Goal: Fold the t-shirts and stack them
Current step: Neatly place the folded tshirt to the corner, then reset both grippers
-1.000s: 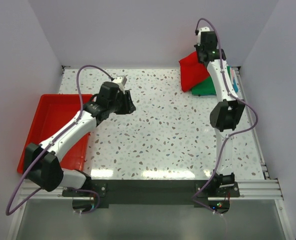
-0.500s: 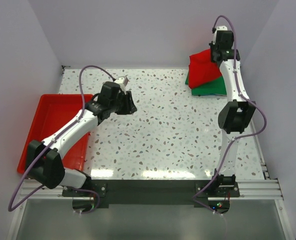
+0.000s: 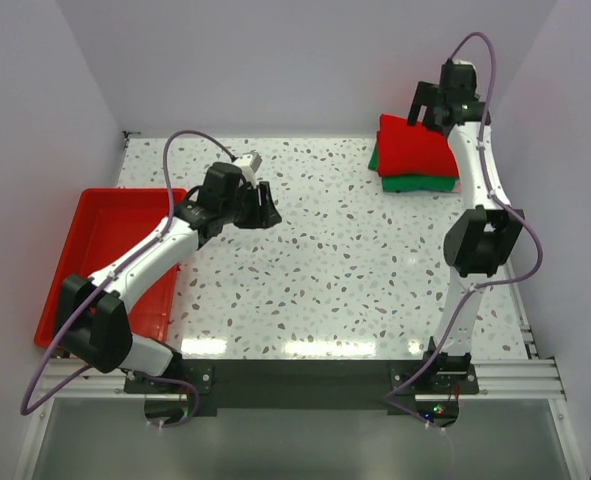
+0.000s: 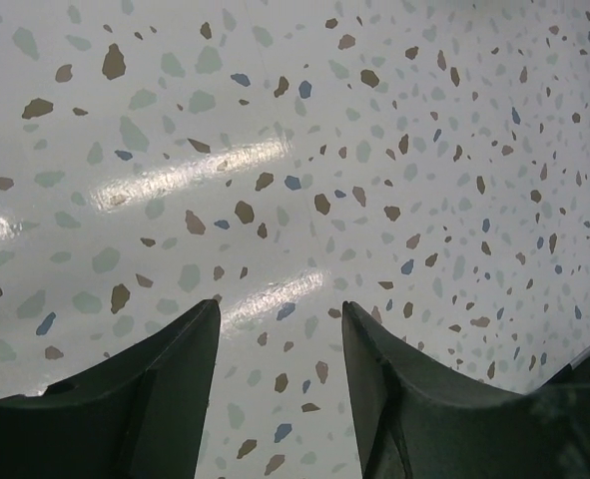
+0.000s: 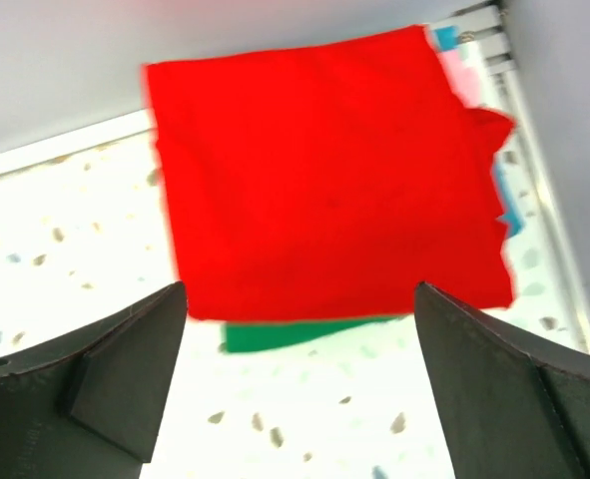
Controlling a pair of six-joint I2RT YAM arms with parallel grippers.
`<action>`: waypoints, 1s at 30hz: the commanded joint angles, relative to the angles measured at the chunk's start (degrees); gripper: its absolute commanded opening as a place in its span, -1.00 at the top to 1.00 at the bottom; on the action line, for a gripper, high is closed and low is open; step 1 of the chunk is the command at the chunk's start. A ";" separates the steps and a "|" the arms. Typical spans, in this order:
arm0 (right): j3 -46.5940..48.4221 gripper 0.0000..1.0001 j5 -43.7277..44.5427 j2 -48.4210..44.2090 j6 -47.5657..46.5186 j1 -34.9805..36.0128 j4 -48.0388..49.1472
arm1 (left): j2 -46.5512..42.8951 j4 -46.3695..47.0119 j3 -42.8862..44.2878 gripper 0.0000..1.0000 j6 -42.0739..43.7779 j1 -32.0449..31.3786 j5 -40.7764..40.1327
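Now the stacking step looks done: the red shirt (image 3: 417, 146) lies folded on the green shirt (image 3: 415, 184) at the table's (image 3: 355, 260) far right corner. Right gripper (image 3: 430, 108) hovers above it, jaws wide apart, empty. Left gripper (image 4: 280, 311), jaws apart, hangs over the table's middle. Next needs another unfolded shirt; none shows.

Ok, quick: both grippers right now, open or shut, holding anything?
Left gripper: open, holding nothing.
Right gripper: open, holding nothing, above the red shirt.

red t-shirt (image 3: 415, 148) now laid flat atop green t-shirt (image 3: 415, 184), right pincer (image 3: 428, 110) let go, spread wide
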 commanded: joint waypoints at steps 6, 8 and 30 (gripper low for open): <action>-28.75 -0.97 -3.56 -23.55 9.79 14.74 14.84 | -5.02 5.14 -2.70 -0.19 -0.95 0.29 -0.87; -38.42 -0.97 -2.17 -27.07 11.20 20.71 18.79 | -5.99 5.66 -4.55 -0.19 -1.56 0.29 -1.40; -80.02 -0.97 5.48 -57.50 17.54 35.23 25.05 | -15.31 15.07 -22.92 -0.19 -5.08 0.20 -3.52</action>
